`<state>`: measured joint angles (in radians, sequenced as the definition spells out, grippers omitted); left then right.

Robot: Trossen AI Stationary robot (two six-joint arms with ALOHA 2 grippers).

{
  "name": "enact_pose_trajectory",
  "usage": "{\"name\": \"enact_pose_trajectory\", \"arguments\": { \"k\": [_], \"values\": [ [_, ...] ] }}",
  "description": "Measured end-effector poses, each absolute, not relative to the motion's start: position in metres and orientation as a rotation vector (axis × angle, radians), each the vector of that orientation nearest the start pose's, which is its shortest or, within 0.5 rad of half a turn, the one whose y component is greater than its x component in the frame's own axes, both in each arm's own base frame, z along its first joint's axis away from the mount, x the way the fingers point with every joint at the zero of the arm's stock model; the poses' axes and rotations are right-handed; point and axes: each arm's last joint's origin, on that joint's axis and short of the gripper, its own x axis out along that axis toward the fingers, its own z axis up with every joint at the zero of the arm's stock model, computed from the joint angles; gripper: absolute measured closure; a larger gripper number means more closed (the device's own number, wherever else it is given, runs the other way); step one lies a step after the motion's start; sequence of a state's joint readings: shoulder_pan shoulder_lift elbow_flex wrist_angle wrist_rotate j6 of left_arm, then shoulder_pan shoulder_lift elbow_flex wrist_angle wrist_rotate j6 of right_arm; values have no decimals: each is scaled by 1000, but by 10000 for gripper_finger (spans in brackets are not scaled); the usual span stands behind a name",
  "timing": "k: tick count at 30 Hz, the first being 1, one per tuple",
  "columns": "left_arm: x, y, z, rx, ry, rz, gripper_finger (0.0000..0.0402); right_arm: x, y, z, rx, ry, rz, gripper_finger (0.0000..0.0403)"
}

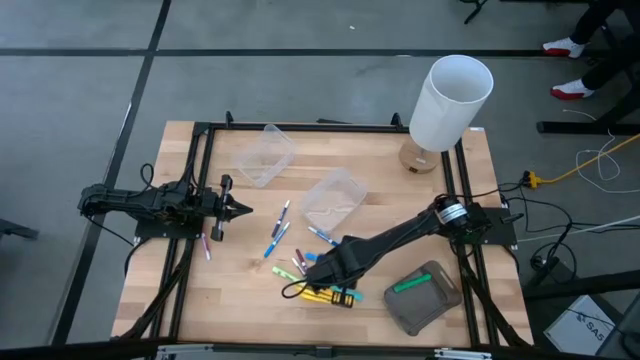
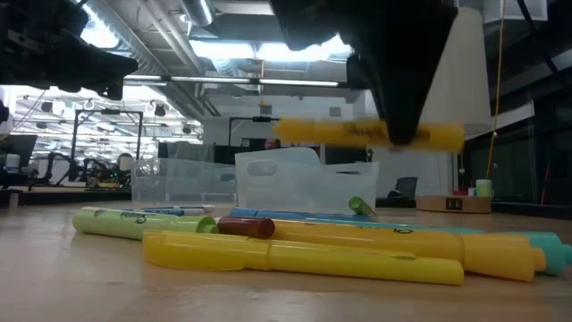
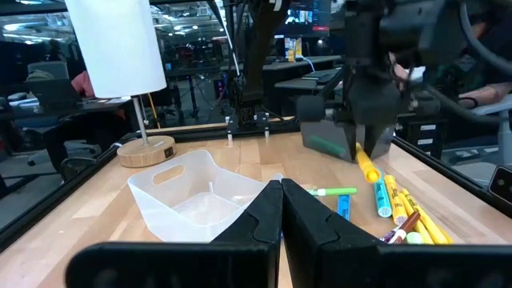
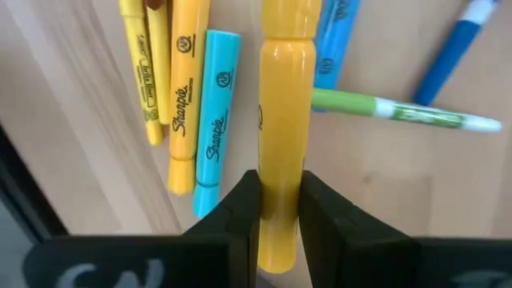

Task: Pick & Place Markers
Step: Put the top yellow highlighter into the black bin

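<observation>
**While one yellow marker hangs above the pile**

Pinched crosswise, the yellow marker [image 4: 282, 136] sits between the right gripper [image 4: 280, 210] fingers, lifted clear over the heap of markers [image 2: 304, 246] on the table [image 1: 240, 300]. That heap lies just beside the grey tray [image 1: 425, 297], which holds a green marker [image 1: 410, 284]. Well apart from the tray, the left gripper [image 3: 281, 210] waits, jaws pressed together, empty.
</observation>
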<state>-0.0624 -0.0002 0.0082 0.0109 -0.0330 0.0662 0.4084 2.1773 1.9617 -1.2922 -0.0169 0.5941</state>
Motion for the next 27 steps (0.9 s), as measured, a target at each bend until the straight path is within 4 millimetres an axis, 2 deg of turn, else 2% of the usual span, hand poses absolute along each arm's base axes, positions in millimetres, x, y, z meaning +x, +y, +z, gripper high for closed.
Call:
{"name": "enact_pose_trajectory", "arguments": {
  "k": [8,17,27],
  "values": [
    [97,-5,167,65,-21,-29,398,386,166,246,146,1499,-105,339],
    [97,-5,167,65,-20,-29,398,381,162,256,70,1483,-71,339],
    [97,-5,167,65,-21,-29,398,383,156,257,9,1477,-63,339]
  ]
}}
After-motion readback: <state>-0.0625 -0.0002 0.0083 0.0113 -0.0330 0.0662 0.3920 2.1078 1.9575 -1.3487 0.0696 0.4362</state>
